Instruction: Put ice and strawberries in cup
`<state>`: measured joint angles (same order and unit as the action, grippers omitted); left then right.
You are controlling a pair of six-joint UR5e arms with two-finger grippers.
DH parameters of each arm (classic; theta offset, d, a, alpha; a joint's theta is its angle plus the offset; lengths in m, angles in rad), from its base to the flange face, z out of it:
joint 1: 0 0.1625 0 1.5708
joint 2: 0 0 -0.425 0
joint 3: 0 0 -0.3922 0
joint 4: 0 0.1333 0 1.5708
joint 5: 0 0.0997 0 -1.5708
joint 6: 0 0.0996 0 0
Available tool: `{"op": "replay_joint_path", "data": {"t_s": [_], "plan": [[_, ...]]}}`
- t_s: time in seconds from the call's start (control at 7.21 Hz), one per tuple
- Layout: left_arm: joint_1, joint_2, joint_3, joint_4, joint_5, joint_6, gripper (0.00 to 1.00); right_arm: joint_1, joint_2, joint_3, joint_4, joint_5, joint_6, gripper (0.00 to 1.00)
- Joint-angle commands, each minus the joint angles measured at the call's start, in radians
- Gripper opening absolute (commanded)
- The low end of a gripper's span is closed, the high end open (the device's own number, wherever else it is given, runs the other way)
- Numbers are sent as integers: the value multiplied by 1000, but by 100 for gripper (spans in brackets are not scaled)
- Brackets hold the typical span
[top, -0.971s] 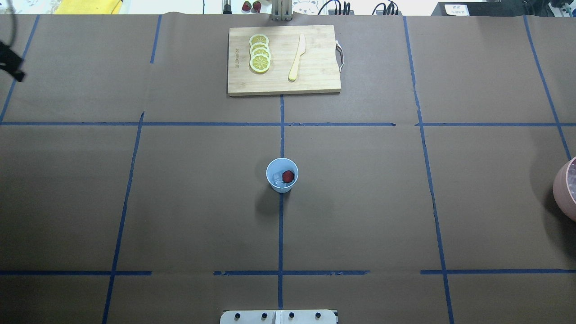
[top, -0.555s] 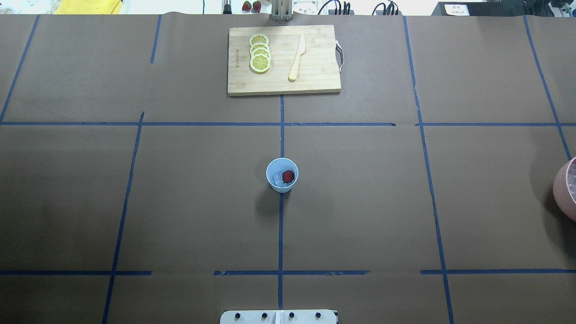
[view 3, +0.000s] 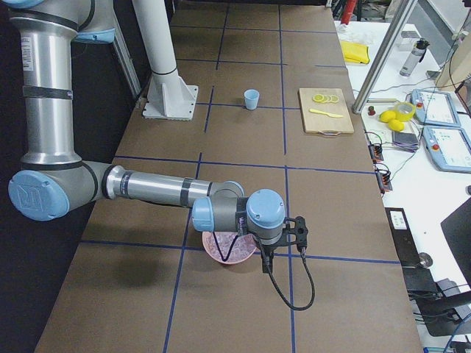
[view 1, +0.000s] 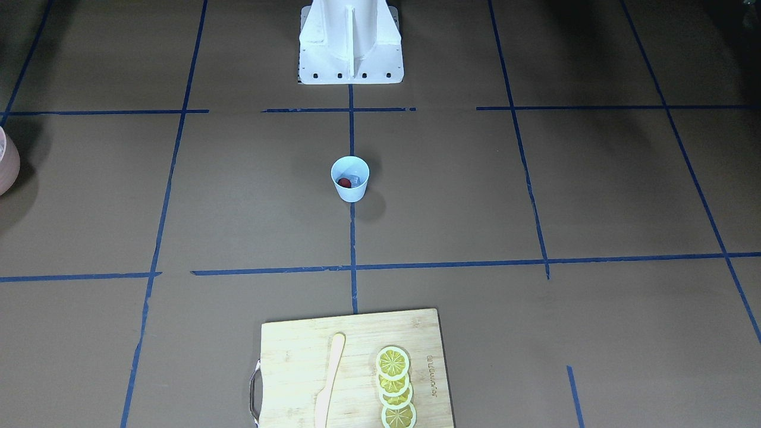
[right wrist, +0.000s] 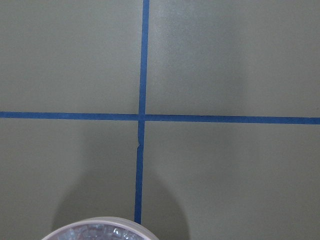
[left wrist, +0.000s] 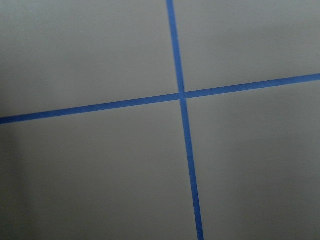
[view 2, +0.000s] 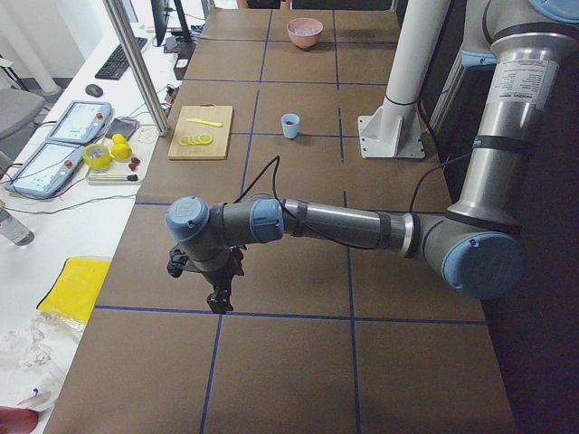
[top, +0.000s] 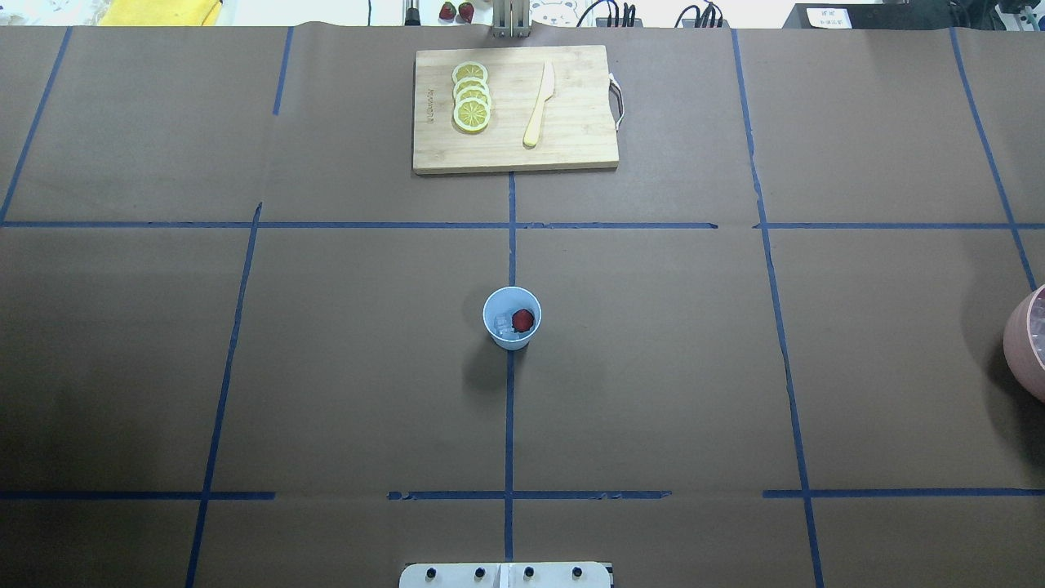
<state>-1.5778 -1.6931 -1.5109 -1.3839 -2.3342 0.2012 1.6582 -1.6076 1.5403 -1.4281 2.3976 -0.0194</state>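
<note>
Left gripper (view 2: 217, 294) and right gripper (view 3: 266, 263) hang well apart from the cup (top: 510, 343) (both are empty and the right one is open; whether the left is open cannot be told), which holds the strawberry (top: 523, 318) beside the ice (top: 503, 327); filling looks complete, so parking moves should steer clear.

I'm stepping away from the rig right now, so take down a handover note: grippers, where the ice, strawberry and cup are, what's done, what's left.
Left gripper: over bare table at the left end; empty, open or shut cannot be told.
Right gripper: above the pink bowl; open and likewise empty.
Cup: upright at table centre, holding the strawberry and ice.
Done: both are in.
Left: nothing apparent.
</note>
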Motion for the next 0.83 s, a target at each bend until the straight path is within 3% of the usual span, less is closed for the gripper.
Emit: {"op": "replay_joint_path", "data": {"t_s": [0.0,0.69], "plan": [[1,23,4,-95,1,-110,100,0,0,-2,0,0,-1,100],[2,18,60,-144,-1,-126,100,0,0,-2,0,-2,-1,100]]}}
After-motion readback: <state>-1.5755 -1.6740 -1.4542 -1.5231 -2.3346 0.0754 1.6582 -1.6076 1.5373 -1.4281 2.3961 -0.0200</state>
